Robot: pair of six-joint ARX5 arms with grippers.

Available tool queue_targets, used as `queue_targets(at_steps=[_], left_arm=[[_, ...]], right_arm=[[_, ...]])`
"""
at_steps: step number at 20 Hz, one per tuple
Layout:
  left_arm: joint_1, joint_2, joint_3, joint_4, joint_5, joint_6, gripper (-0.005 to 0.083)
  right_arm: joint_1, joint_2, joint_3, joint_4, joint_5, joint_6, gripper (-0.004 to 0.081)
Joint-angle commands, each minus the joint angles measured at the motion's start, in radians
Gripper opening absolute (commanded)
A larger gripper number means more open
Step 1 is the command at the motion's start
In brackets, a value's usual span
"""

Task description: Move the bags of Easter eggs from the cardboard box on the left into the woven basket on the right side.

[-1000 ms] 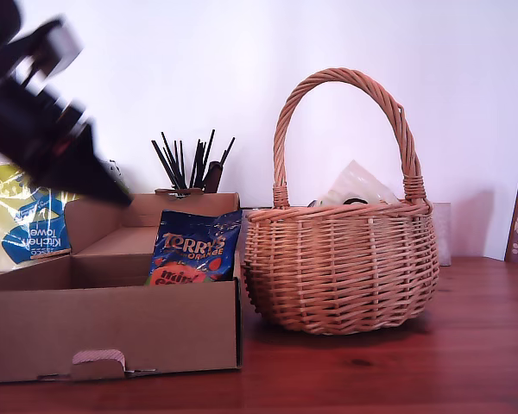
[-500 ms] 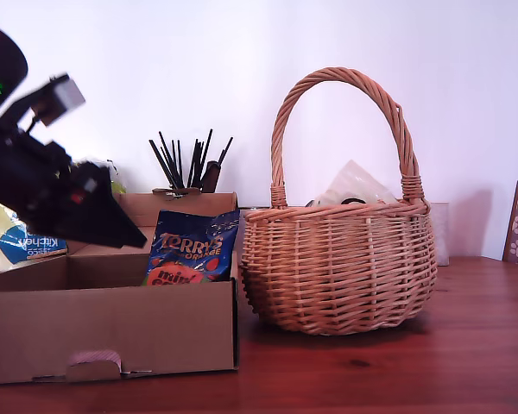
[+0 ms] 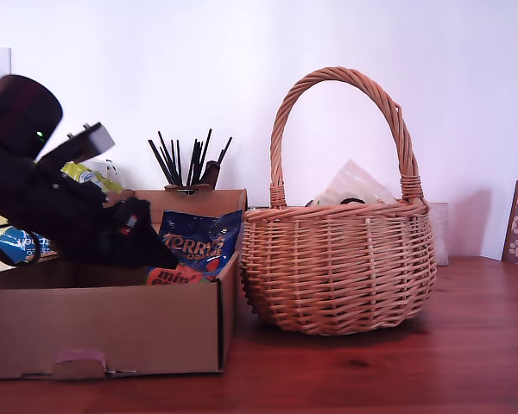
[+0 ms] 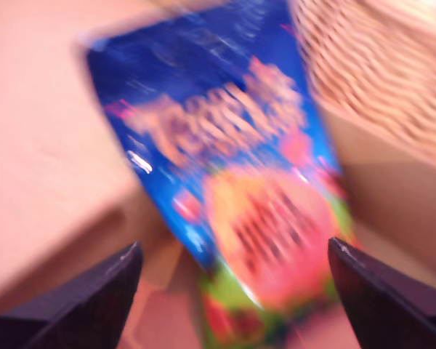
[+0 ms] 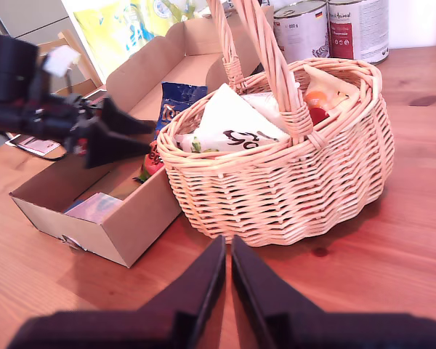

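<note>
dark blue bag (image 3: 198, 244), orange print | plain brown cardboard box (image 3: 112, 328) | light-brown woven basket (image 3: 338, 267)

The exterior view sat low at counter (image 3: 466, 371) height, facing the front wall of the cardboard box (image 3: 104, 332) and the woven basket (image 3: 338, 263) side on, box on the exterior view's left. The first wrist view rode inside the box, very close to the dark blue bag (image 4: 225, 167), blurred, with basket weave just beyond. The second wrist view looked down from higher and farther back, past my second tool (image 5: 227, 273), taking in basket, box and the other arm. All three views shared the blue bag and basket.
</note>
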Motion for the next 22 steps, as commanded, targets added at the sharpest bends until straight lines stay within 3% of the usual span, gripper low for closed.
queue_targets(at_steps=[1, 6, 14, 16, 20, 22], left_arm=[[0.001, 0.041, 0.009, -0.011, 0.02, -0.04, 0.0749], [-0.016, 0.059, 0.034, -0.132, 0.03, -0.076, 0.0747], [-0.063, 0.101, 0.034, -0.138, 0.063, -0.077, 0.0715], [-0.075, 0.101, 0.034, -0.136, 0.039, -0.076, 0.0566], [-0.074, 0.101, 0.035, -0.135, 0.002, -0.076, 0.0134], [-0.069, 0.101, 0.043, -0.136, -0.004, -0.076, 0.0061]], right_arm=[[0.0, 0.005, 0.003, 0.004, 0.0, 0.003, -0.0012], [0.0, 0.005, 0.003, 0.004, 0.0, 0.003, -0.0012], [0.0, 0.005, 0.003, 0.005, 0.0, 0.003, -0.0012], [0.0, 0.005, 0.003, 0.005, 0.0, 0.003, -0.0012], [0.0, 0.005, 0.003, 0.005, 0.0, 0.003, -0.0012], [0.0, 0.005, 0.003, 0.005, 0.0, 0.003, -0.0012]])
